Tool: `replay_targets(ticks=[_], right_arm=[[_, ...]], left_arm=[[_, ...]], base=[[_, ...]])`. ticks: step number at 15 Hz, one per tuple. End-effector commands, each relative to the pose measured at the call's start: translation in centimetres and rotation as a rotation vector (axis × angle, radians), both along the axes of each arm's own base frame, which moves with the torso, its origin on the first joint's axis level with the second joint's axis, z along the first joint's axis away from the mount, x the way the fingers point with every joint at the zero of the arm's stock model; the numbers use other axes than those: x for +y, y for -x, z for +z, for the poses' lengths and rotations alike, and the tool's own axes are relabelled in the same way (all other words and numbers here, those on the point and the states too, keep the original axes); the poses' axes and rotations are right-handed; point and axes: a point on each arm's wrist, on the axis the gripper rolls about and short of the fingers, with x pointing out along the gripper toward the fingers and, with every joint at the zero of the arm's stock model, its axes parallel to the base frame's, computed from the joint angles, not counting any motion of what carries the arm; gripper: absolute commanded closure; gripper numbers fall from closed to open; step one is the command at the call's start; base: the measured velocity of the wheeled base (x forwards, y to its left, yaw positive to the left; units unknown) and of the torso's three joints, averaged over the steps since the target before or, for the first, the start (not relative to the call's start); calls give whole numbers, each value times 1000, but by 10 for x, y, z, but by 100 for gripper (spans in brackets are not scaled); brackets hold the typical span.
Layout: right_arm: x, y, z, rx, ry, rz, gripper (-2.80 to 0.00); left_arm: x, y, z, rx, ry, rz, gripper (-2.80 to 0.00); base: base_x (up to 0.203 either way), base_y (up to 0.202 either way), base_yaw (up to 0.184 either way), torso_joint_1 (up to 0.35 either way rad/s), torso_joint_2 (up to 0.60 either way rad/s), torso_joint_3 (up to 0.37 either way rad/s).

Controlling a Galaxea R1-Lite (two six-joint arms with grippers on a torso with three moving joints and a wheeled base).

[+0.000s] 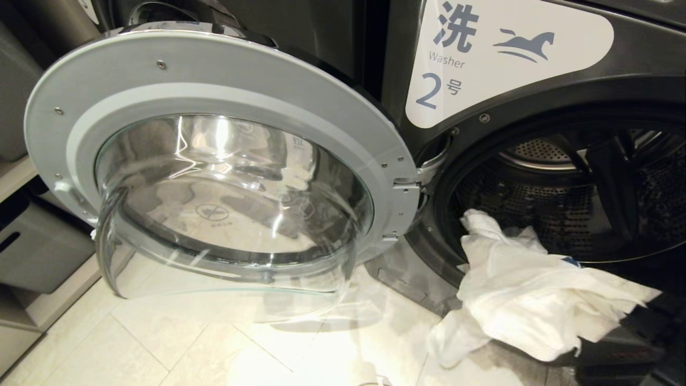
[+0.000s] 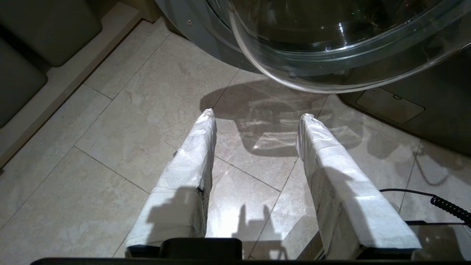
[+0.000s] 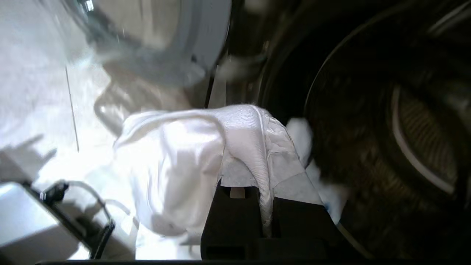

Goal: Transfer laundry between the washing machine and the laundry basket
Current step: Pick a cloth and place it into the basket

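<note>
The white garment [image 1: 528,300] is soft, crumpled and textured, spilling from the drum mouth of the washing machine [image 1: 536,161] over its lower rim toward the tiled floor [image 1: 161,343]. The right gripper [image 3: 254,154] is clamped tight on a fold of it, the cloth draped over the fingers so they are mostly hidden. The right wrist view is blurred, and the drum's depth is dark. The left gripper [image 2: 255,121] hangs over the floor with its wrapped fingers [image 2: 195,154] parted, holding nothing. The round glass door [image 1: 220,177] stands swung open. The white label [image 1: 482,53] reads "洗", "Washer", "2号" beside a horse.
</note>
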Motion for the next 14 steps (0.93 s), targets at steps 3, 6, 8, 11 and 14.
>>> replay_targets(ticks=[3,6,8,11,14], right_arm=[[-29,46,54,-252,-197,157,0],[-56,69,68,-378,-276,273,0],[-77,79,74,-435,-354,327,0],[-104,87,91,-530,-459,366,0],[-117,88,97,-594,-531,395,0]], left_arm=[[0,0,0,1,0,0,0],[0,0,0,-1,1,0,0],[0,0,0,0,0,0,0],[0,0,0,1,0,0,0],[0,0,0,-1,1,0,0]], base=[[0,0,0,0,0,0],[0,0,0,0,0,0],[0,0,0,0,0,0],[0,0,0,0,0,0],[0,0,0,0,0,0]])
